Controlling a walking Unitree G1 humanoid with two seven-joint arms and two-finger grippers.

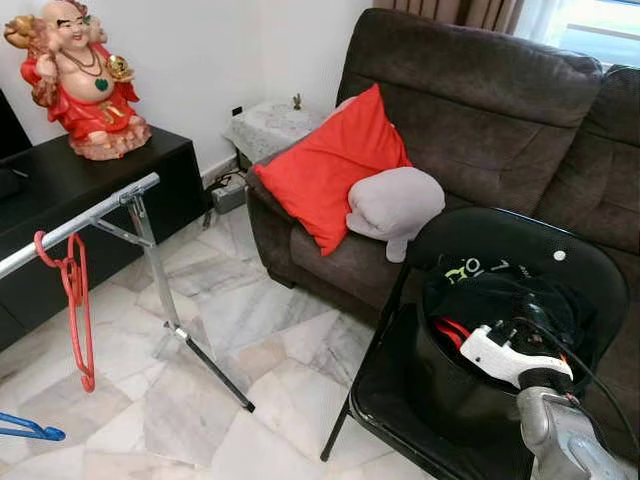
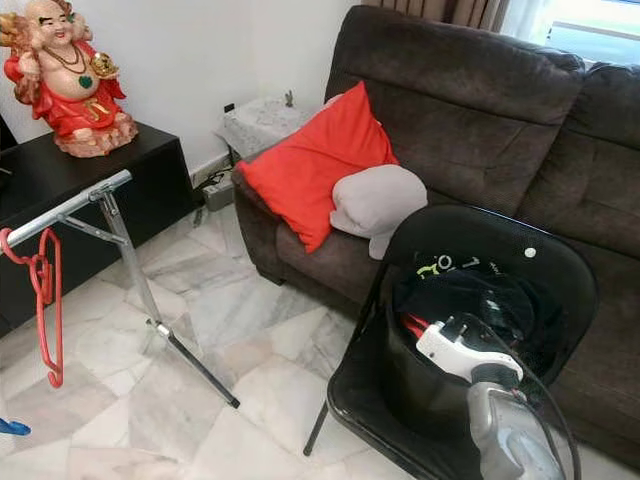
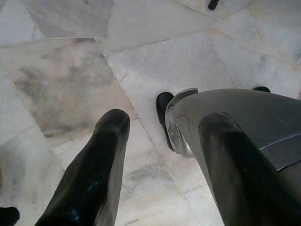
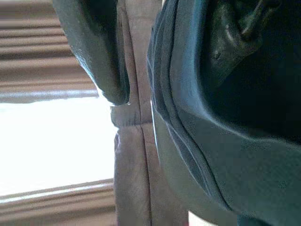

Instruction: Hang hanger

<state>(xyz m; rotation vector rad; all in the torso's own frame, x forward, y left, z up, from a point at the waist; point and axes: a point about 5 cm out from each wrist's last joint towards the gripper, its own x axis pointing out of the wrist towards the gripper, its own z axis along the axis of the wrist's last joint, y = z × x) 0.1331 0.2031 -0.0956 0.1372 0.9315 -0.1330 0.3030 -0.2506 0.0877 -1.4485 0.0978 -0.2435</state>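
Observation:
A red hanger [image 1: 78, 300] hangs from the silver rack bar [image 1: 90, 215] at my left. The tip of a blue hanger [image 1: 30, 430] shows low beside it. On the black chair [image 1: 385, 390] stands a black bag [image 1: 440, 385] with red hangers [image 1: 452, 330] inside. My right arm's white wrist [image 1: 505, 352] reaches into the bag, which hides the fingers. In the right wrist view my right gripper [image 4: 174, 94] is open, with the bag's dark rim [image 4: 197, 155] between its fingers. My left gripper [image 3: 164, 120] hangs open above the marble floor, holding nothing.
The rack's slanted legs [image 1: 200, 350] stand on the marble floor [image 1: 270, 330] between me and a black cabinet [image 1: 90, 180] with a red statue [image 1: 85, 75]. A brown sofa [image 1: 480, 120] with a red cushion [image 1: 330, 165] and a grey pillow [image 1: 395, 205] stands behind the chair.

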